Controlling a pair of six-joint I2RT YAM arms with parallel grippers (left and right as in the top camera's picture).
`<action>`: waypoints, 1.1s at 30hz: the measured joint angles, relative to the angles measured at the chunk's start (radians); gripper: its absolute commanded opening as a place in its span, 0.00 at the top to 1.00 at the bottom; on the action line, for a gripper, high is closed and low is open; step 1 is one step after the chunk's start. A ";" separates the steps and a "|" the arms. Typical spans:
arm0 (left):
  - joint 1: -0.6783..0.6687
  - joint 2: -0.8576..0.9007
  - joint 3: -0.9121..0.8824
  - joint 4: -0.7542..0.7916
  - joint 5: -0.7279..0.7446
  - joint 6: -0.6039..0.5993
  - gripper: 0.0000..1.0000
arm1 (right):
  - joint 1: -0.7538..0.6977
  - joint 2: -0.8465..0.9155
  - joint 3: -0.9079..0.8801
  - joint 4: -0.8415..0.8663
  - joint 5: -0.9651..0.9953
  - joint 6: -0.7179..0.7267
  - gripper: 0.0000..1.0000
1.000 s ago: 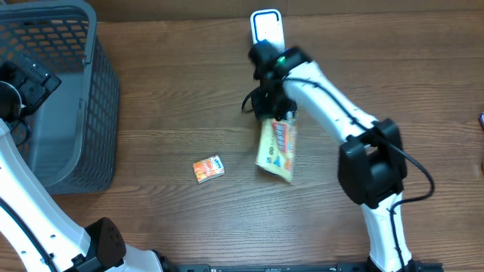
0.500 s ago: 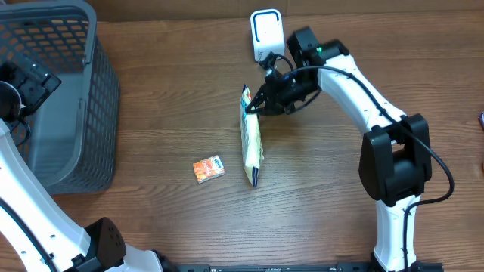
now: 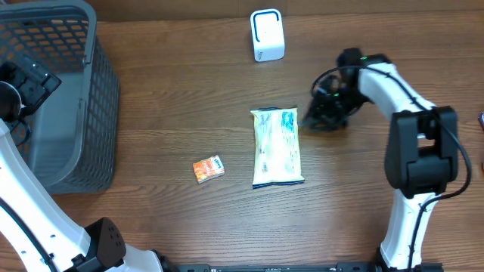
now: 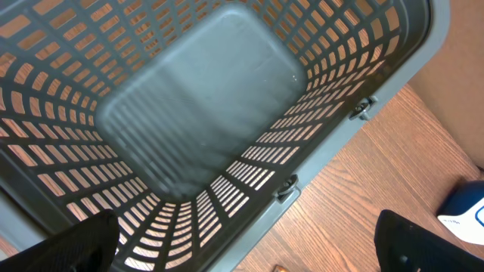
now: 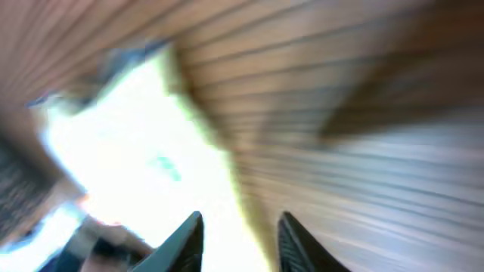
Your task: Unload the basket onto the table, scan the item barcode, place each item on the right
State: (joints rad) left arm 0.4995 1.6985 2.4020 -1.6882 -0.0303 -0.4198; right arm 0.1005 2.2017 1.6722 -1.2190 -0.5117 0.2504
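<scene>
- Packet (image 3: 277,147) lies flat on the wooden table (image 3: 166,83), near the middle, its long side running away from the robot; its face is white with blue print.
- No barcode can be made out on it from overhead.
- It touches neither arm, and the right gripper (image 3: 314,117) is just beside its upper right corner, apart from it.
- In the right wrist view the picture is heavily blurred: the two dark fingertips (image 5: 185,242) stand parted with nothing between them, and a bright white shape, probably the packet, fills the left side.
- A white scanner (image 3: 267,35) stands upright at the far edge of the table, well apart from the packet and beyond it.
- A small orange pack (image 3: 208,168) lies to the left of the packet, near it but not touching.
- A grey plastic basket (image 3: 102,113) sits at the far left corner of the table.
- The left gripper (image 4: 253,245) hangs over the basket with its fingers spread wide and nothing in them; its camera looks down onto the solid floor and slotted walls.
</scene>
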 measured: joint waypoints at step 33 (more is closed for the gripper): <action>0.000 0.000 0.000 0.000 0.000 0.000 0.00 | 0.318 -0.009 -0.004 0.214 0.209 -0.037 0.96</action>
State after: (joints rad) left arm 0.4995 1.6985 2.4020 -1.6886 -0.0303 -0.4198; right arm 0.4187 2.1925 1.6680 -1.0054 -0.3023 0.2138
